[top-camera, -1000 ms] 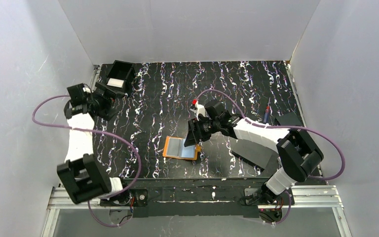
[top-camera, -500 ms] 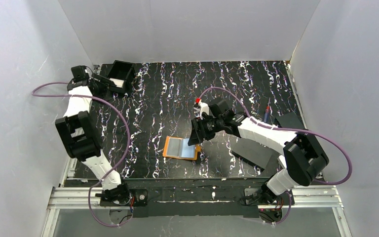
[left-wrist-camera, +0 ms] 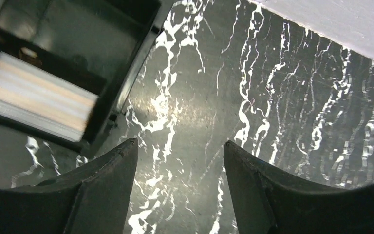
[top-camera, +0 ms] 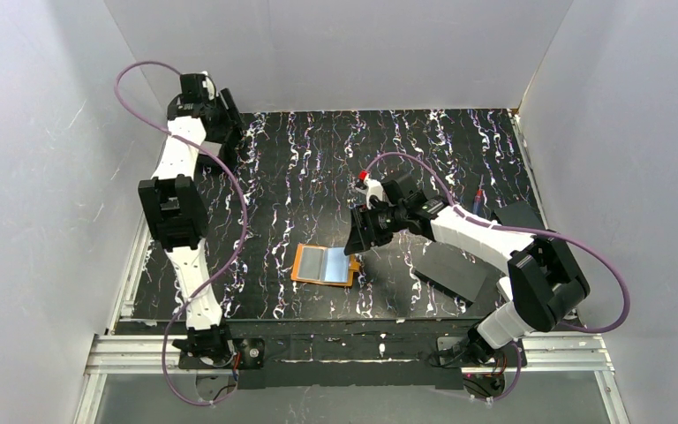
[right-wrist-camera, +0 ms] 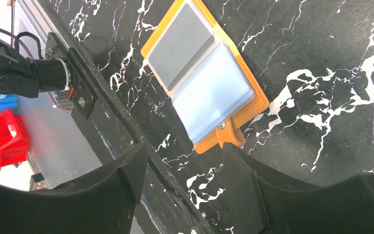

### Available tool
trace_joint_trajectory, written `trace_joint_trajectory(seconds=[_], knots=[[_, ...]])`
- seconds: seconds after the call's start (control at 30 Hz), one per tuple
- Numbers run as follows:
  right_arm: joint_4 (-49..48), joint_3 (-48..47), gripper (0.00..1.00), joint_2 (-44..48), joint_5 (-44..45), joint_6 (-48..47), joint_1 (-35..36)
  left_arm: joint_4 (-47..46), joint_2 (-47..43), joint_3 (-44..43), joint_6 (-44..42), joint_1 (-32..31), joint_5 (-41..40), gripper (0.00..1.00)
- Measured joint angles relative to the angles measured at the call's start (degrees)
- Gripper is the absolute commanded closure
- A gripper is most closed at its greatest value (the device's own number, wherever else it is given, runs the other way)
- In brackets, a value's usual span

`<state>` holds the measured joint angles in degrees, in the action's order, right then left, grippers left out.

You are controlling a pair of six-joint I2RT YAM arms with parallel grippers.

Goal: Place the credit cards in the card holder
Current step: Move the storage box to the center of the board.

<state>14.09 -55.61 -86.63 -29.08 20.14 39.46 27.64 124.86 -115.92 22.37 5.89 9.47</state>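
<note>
A black worktop (top-camera: 318, 177) veined with white marbling fills the space between plain white walls. The left arm (top-camera: 177, 203), white with black joints, stretches to the far left corner. The right arm (top-camera: 477, 234) of the same build bends in toward the middle of the worktop.

A flat black rectangular slab (top-camera: 455, 269) lies on the right side, partly under the right arm. In the far left corner stands an open black box (left-wrist-camera: 126, 83) that holds a pale stack of thin card-like layers (left-wrist-camera: 39, 102), blurred in the left wrist view.

The card holder (right-wrist-camera: 204, 83), a small orange folding wallet, lies opened flat near the front middle of the worktop. Its two pale grey-blue clear sleeves face up and its orange snap tab (right-wrist-camera: 229, 134) points toward the right arm.

The left gripper (left-wrist-camera: 177, 151) hovers just beside the box. Its jaws are spread, with only bare worktop showing between them. The right gripper (right-wrist-camera: 185, 151) hangs above the tab edge of the card holder. Its jaws are also spread wide and grasp nothing.
</note>
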Motion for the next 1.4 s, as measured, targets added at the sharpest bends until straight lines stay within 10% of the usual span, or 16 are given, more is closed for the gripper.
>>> trace_joint_trajectory(seconds=[0.3,1.4], knots=[[1.01,0.00,0.34,0.00,-0.68,-0.63,-0.26,2.82,3.78,-9.57,-14.93,-0.55,-5.92,0.27],[1.18,0.00,0.36,0.00,-2.69,-0.44,-1.25,6.34,12.74,-15.82,-19.67,-0.15,-6.75,0.58]])
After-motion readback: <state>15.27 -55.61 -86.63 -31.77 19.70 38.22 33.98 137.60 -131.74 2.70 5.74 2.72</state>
